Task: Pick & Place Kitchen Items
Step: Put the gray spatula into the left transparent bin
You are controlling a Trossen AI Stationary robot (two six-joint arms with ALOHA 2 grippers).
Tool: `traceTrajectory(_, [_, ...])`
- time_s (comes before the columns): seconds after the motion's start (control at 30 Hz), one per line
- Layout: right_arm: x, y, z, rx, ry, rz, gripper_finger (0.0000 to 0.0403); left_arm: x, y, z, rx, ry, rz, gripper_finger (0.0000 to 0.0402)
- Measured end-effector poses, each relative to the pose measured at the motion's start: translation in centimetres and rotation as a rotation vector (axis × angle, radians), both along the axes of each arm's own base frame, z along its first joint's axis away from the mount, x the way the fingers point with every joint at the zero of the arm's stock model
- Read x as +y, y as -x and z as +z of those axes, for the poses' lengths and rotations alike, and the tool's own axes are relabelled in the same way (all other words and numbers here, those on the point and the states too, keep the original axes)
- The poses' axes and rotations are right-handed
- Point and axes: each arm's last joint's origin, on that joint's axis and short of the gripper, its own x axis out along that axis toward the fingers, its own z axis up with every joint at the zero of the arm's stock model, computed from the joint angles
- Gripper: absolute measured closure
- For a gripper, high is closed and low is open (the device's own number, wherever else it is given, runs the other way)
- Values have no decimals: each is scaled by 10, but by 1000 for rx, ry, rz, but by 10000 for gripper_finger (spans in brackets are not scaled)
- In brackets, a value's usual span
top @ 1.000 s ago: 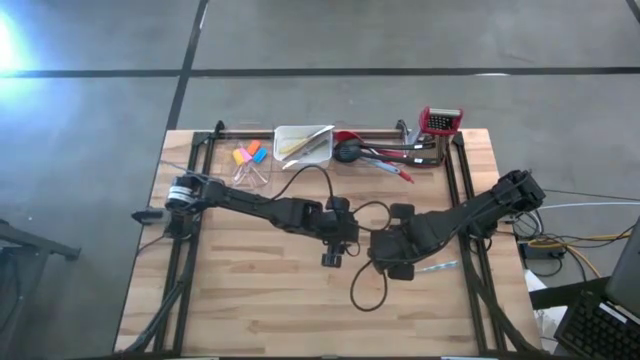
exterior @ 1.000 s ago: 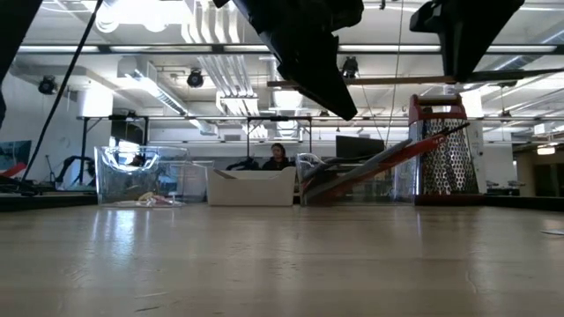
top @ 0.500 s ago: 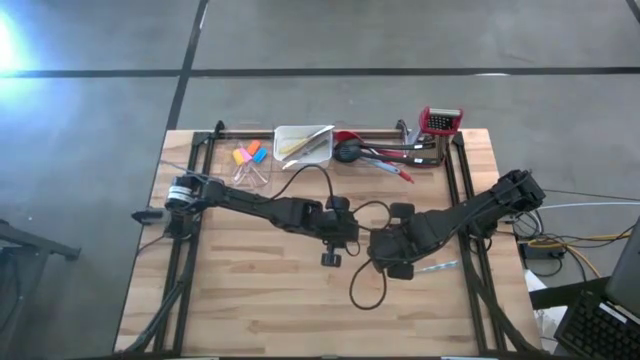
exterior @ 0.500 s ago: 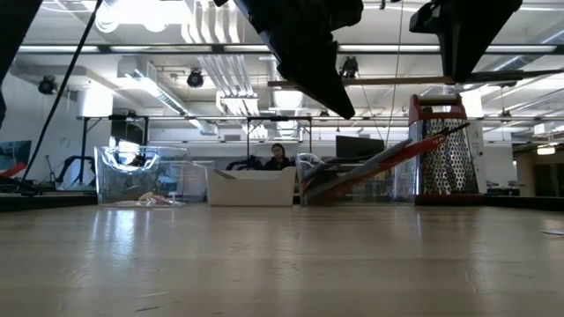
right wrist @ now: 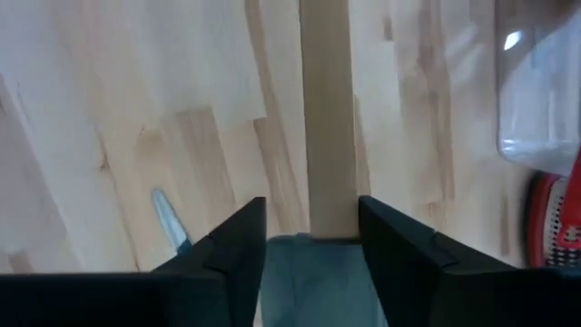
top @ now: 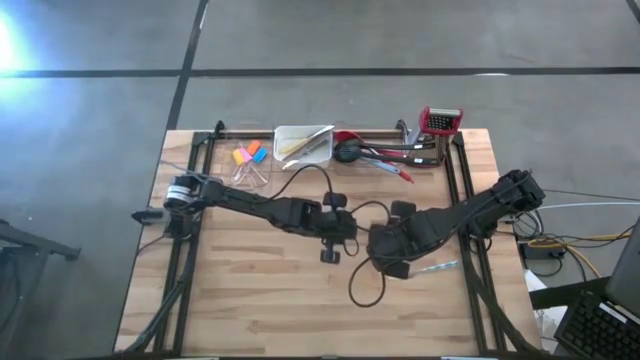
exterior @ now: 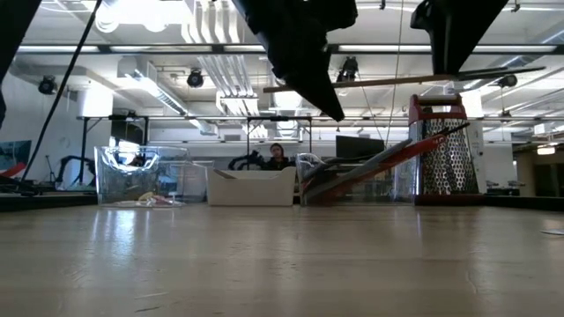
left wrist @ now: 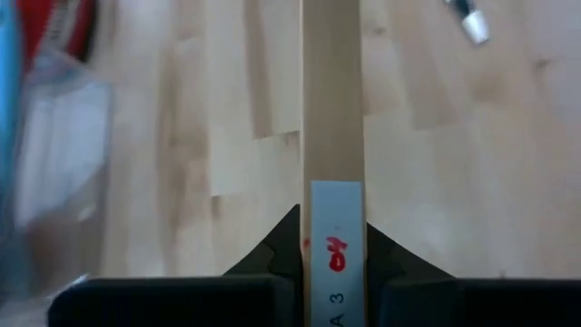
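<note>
A utensil with a long wooden handle [exterior: 388, 81] hangs above the middle of the table, between my two grippers. My left gripper [left wrist: 333, 222] is shut on the handle where a white label is stuck. My right gripper [right wrist: 311, 213] faces it, open, with its fingers on either side of the same handle [right wrist: 327, 118]. A grey-blue part of the utensil [right wrist: 313, 272] lies back between them. In the high view the grippers [top: 345, 238] [top: 378, 243] are close together and hide the utensil. Other kitchen items [top: 375, 155] are piled at the far edge. My left gripper pinches the wooden handle at its labelled stretch [left wrist: 334, 204] between its two fingers. The fingers slant down from the table's left and point along the handle. The utensil is lifted clear of the table and slants slightly. My right gripper shows a clear gap between one finger [right wrist: 238, 241] and the handle. Whether the other finger [right wrist: 390, 241] touches the handle I cannot tell.
A white tray [top: 303, 143], a red-topped grater [top: 440, 120] and a clear container with coloured pieces [top: 248, 160] stand along the far edge. A small pale piece [top: 437, 267] lies on the table near my right arm. A black cable [top: 365, 290] loops below the grippers.
In the low view the wooden handle has tipped from level to a slant, its right end now higher. More of it shows past my right gripper. My right arm has risen slightly.
</note>
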Motion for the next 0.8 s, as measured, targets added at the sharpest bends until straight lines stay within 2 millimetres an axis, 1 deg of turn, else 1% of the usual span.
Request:
traceTrajectory(0.13, [0, -2, 4, -34, 9, -32, 223, 6, 5, -1, 7, -61, 58, 359])
traceTrajectory(0.3, [1, -3, 5, -75, 38, -58, 221, 12, 17, 1, 1, -87, 117, 359])
traceTrajectory(0.37, [3, 0, 4, -39, 13, -58, 223, 21, 26, 0, 2, -120, 214, 359])
traceTrajectory(0.43, [5, 0, 6, -53, 21, -34, 225, 33, 31, 2, -39, -119, 286, 359])
traceTrajectory(0.5, [4, -1, 12, -100, 85, -22, 227, 41, 37, 0, -47, -100, 321, 359])
traceTrajectory(0.63, [-5, -3, 30, -238, 294, -40, 231, 44, 47, -12, -17, -38, 309, 359])
traceTrajectory(0.7, [-6, -1, 39, -288, 352, -54, 233, 47, 52, -12, -20, -67, 324, 359])
traceTrajectory(0.8, [-9, 4, 50, -340, 351, -95, 236, 54, 68, -8, -41, -165, 419, 359])
